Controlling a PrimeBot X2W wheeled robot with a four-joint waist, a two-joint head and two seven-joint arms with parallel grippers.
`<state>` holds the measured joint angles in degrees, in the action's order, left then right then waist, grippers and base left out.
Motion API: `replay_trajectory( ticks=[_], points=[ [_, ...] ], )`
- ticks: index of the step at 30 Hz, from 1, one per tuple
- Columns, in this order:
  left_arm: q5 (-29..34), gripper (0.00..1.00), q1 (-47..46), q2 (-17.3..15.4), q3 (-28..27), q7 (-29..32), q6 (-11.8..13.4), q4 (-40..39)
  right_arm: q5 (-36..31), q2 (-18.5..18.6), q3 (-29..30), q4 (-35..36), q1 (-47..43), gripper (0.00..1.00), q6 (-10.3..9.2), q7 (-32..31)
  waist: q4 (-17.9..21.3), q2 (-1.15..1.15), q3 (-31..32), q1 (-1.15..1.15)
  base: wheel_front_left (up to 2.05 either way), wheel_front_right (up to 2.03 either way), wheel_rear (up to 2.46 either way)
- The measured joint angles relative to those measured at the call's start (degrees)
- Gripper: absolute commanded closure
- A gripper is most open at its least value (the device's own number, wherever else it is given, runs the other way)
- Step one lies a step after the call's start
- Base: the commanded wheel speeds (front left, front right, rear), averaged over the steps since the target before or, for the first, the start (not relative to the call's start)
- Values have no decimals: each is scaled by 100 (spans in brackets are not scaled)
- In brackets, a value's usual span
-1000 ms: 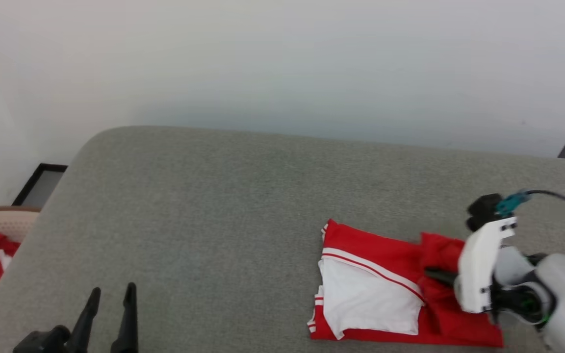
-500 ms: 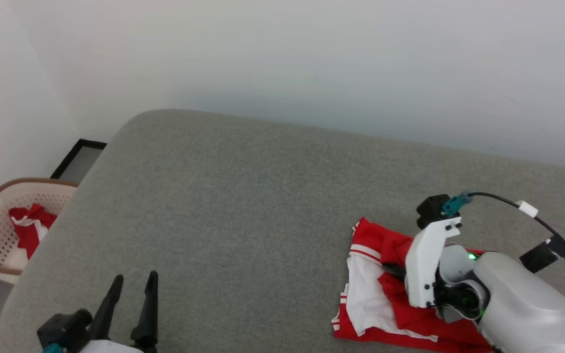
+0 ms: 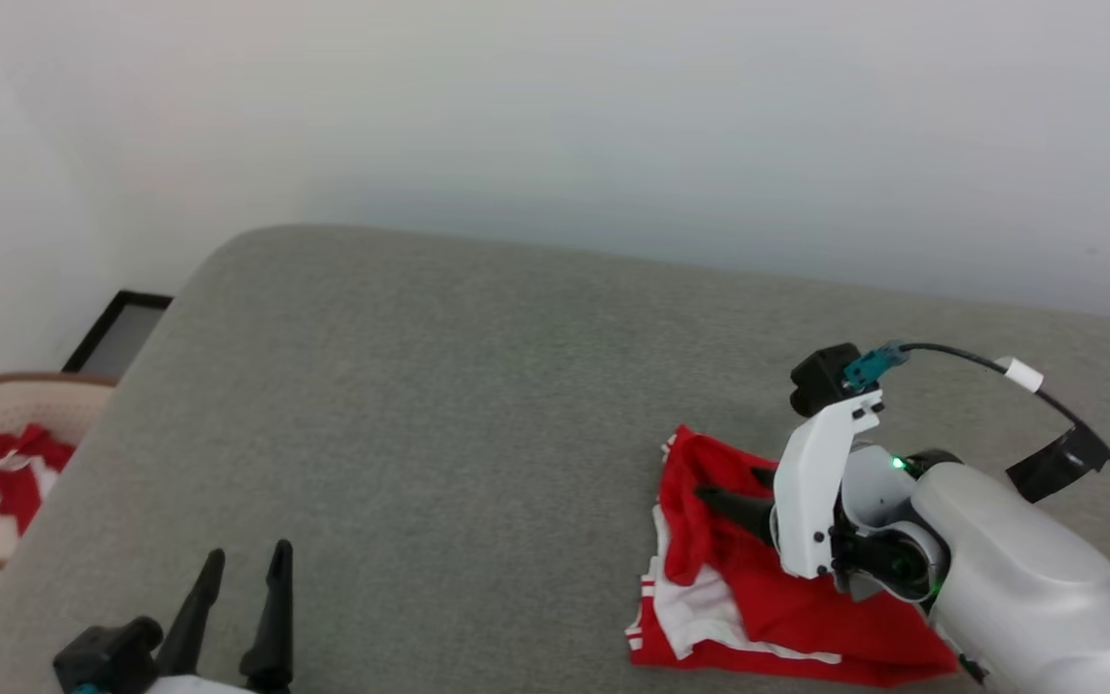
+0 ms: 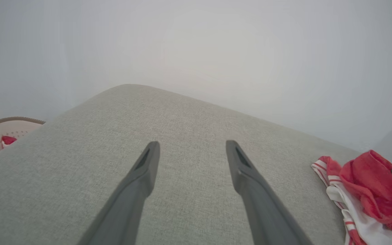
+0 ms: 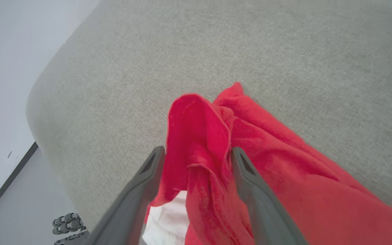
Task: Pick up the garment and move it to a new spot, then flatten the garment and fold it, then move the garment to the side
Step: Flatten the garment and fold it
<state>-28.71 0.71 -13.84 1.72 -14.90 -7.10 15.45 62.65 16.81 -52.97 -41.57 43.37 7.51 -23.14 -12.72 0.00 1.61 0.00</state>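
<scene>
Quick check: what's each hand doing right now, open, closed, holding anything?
Left hand: open, nothing between its fingers.
Right hand: open, with a red fold of the garment standing between its spread fingers, not pinched.

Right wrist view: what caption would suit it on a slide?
Dark fingers stand apart, a raised fold of red shirt between them, over a grey cushion.

Soft, even light fell on the grey cushion (image 3: 478, 405) with hardly any shadow, while the wall (image 4: 196, 41) behind looked hazy and washed out.
</scene>
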Motion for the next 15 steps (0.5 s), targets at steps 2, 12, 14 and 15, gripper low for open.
replay_trajectory(
  ticks=[2, 12, 14, 15],
  points=[
    [-2, 0, 55, -31, -35, -1, -2, -16, 38, 101, -27, 191, 9, 0, 0, 68, 97, 0, 22, 0, 0, 0, 0],
    [67, 0, 216, -93, -162, -19, 8, -202, 73, 801, 26, 1078, -140, 0, 0, 801, 711, 0, 120, 0, 0, 0, 0],
    [99, 0, 235, -101, -187, -19, 13, -245, -4, 968, 75, 1237, -203, 0, 0, 1099, 839, 0, 138, 0, 0, 0, 0],
    [124, 0, 258, -102, -202, -18, 30, -271, -38, 1057, 87, 1347, -235, 0, 0, 1244, 901, 0, 146, 0, 0, 0, 0]
  ],
)
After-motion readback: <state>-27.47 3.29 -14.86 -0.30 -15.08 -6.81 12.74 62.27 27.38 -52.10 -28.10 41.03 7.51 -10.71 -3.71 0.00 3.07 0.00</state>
